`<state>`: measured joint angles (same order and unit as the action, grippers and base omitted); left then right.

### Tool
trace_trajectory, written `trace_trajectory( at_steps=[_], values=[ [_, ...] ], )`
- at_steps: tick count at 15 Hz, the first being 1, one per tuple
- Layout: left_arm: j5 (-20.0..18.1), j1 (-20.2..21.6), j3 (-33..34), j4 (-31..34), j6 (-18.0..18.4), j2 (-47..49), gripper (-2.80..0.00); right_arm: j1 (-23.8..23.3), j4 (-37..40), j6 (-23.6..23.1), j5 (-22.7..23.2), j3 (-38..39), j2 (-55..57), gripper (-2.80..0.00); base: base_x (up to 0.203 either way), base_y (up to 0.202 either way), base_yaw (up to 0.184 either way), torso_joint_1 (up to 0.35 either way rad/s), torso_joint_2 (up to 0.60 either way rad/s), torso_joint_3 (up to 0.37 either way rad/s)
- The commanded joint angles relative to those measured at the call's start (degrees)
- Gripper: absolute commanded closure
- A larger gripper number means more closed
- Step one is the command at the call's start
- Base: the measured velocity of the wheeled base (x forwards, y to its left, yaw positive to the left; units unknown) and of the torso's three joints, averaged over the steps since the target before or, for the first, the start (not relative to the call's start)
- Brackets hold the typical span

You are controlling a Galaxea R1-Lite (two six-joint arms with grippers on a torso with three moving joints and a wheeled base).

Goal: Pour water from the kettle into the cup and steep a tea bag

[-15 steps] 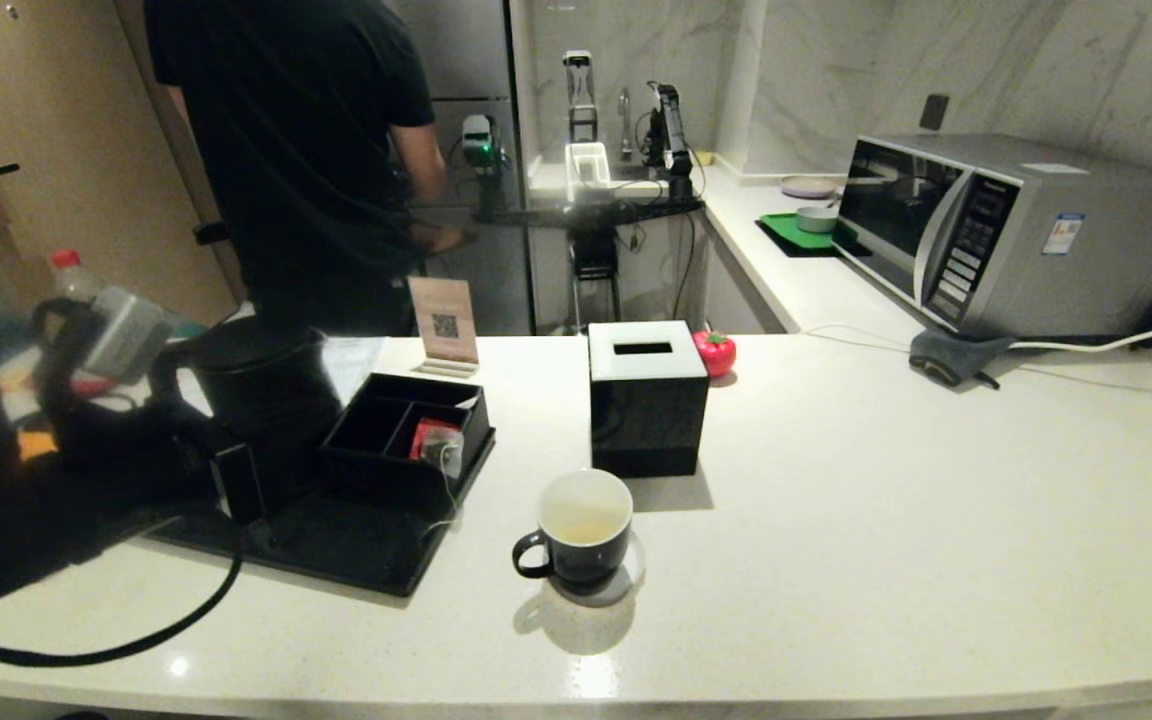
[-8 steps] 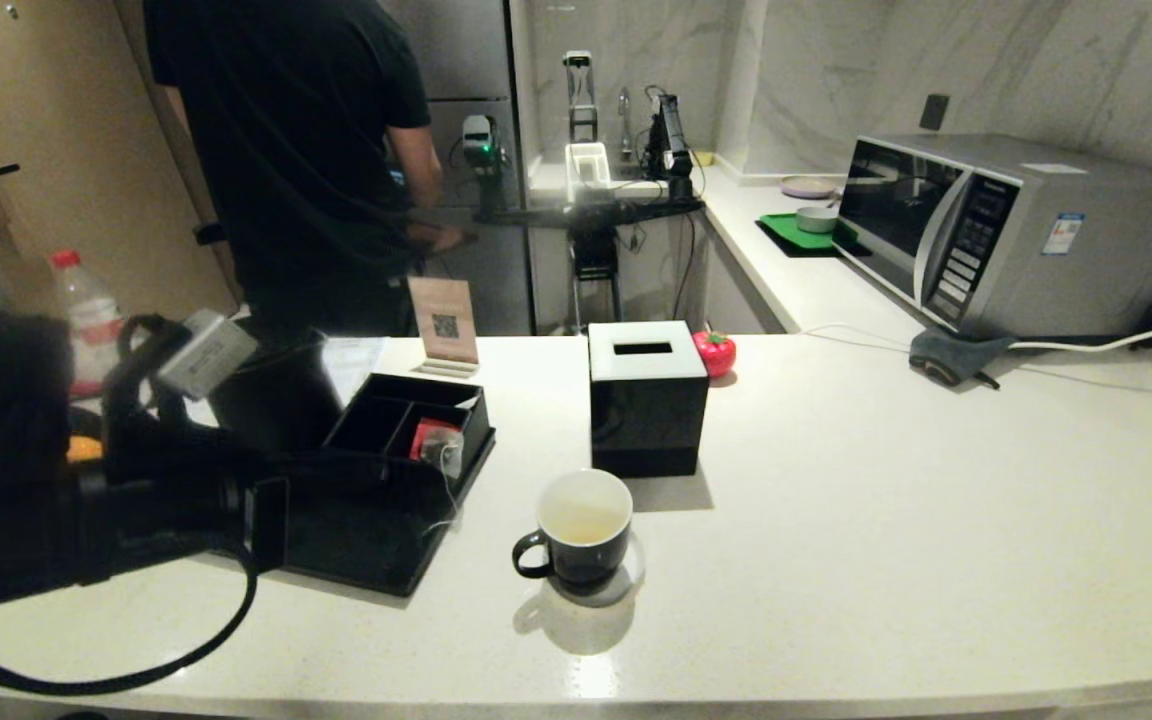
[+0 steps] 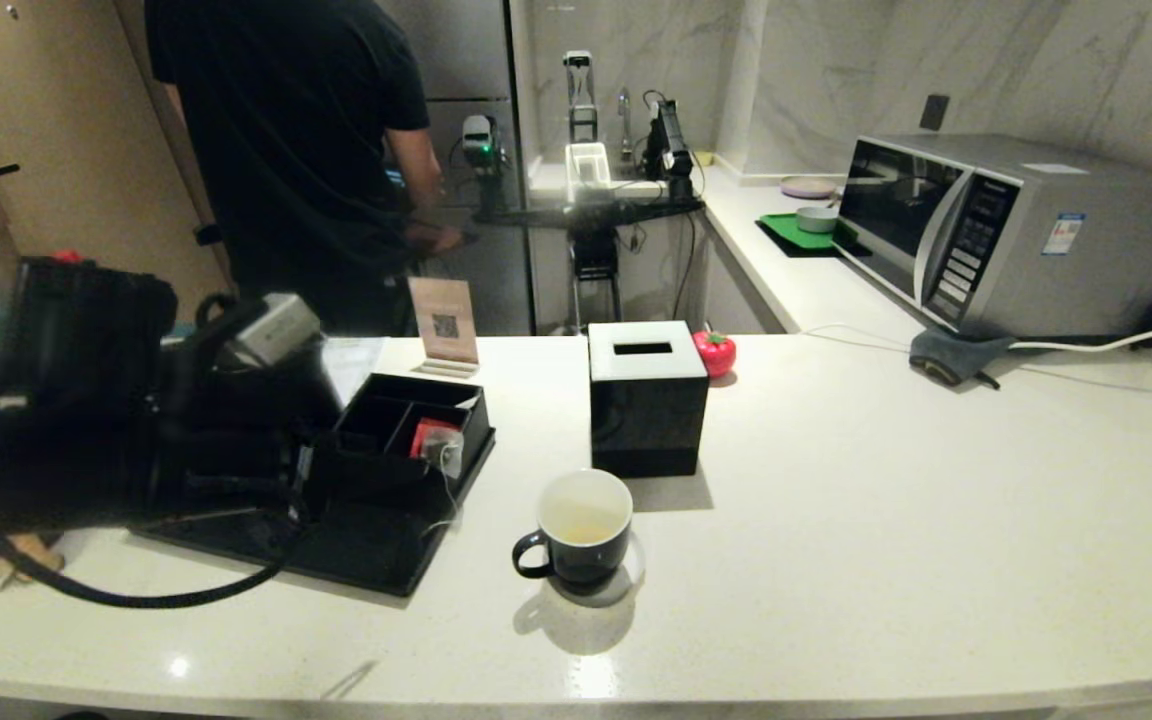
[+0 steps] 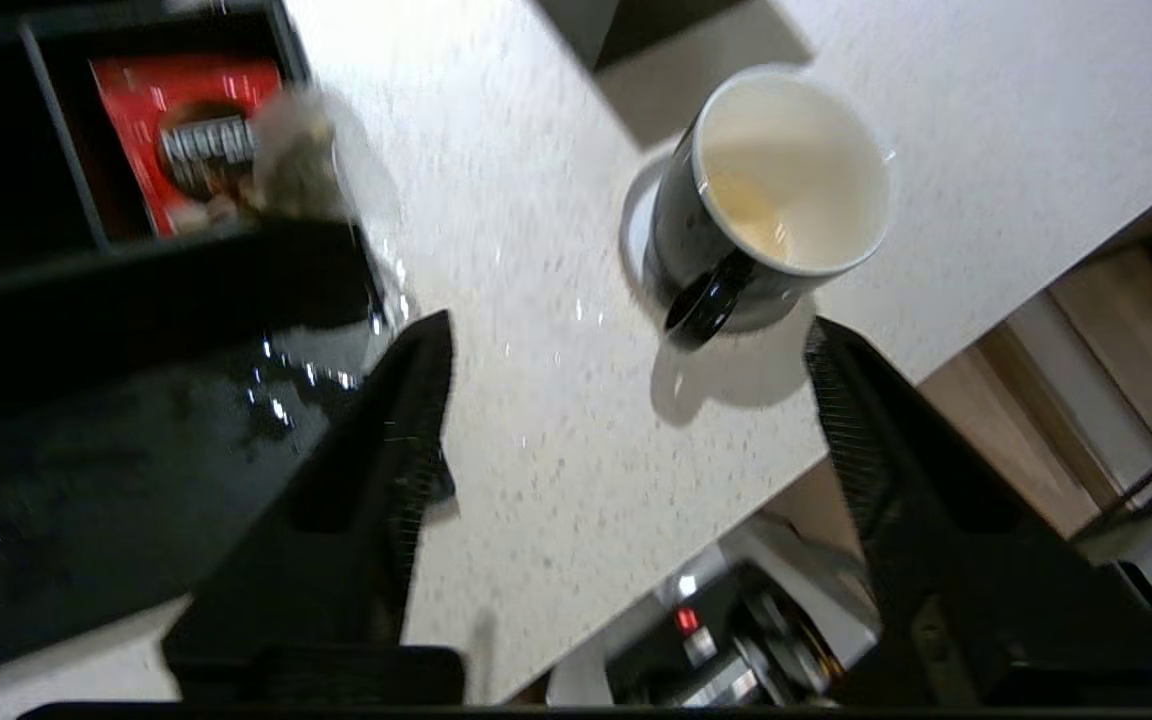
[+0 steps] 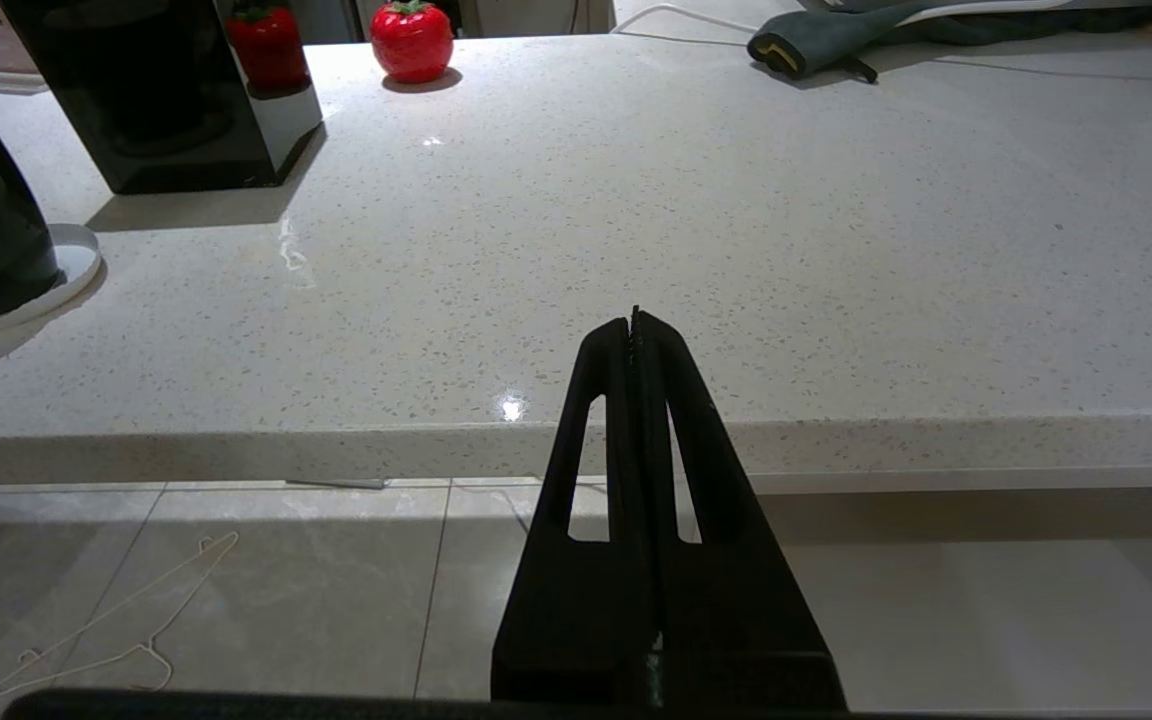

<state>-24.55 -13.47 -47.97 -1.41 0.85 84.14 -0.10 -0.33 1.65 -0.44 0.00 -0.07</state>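
The cup [image 3: 584, 530] stands on a small white coaster near the counter's front, with a little yellowish water [image 4: 756, 210] in its white inside. The tea bag [image 3: 446, 452] lies at the corner of the black organiser box [image 3: 376, 420], on the red packet [image 4: 186, 140], its string hanging over the edge. My left arm [image 3: 86, 400] reaches over the black tray [image 3: 356, 550] and hides the kettle. My left gripper [image 4: 626, 330] is open and empty above the counter between tray and cup. My right gripper [image 5: 635, 315] is shut, parked in front of the counter's front edge.
A black tissue box [image 3: 646, 400] stands just behind the cup, with a red tomato ornament [image 3: 714, 352] beside it. A QR sign [image 3: 444, 322] is behind the organiser. A microwave [image 3: 1016, 235] and grey cloth [image 3: 951, 355] sit far right. A person [image 3: 286, 150] stands behind the counter.
My left arm has swung right from the kettle's side over the tray, now covering the kettle. The cup and tea bag have not moved.
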Motion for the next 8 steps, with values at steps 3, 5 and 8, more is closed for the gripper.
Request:
trace_trajectory(
  at_steps=[3, 5, 8],
  values=[
    [0.82, 0.18, -3.06, 3.57, 0.17, 6.51, -2.80, 0.01, -0.03, 0.02, 0.00, 0.00, 0.07, 0.00, 0.000, 0.000, 0.000, 0.000, 0.00, 0.000],
    [1.10, 0.12, -2.67, 3.45, 0.71, 9.16, -2.80, 0.01, -0.03, 0.02, 0.00, 0.00, 0.07, 0.00, 0.000, 0.000, 0.000, 0.000, 0.00, 0.000],
    [3.72, 0.54, -2.58, 3.10, 3.68, 12.59, -2.80, 0.01, -0.03, -0.03, 0.00, 0.00, 0.07, 0.00, 0.000, 0.000, 0.000, 0.000, 0.00, 0.000]
  ],
)
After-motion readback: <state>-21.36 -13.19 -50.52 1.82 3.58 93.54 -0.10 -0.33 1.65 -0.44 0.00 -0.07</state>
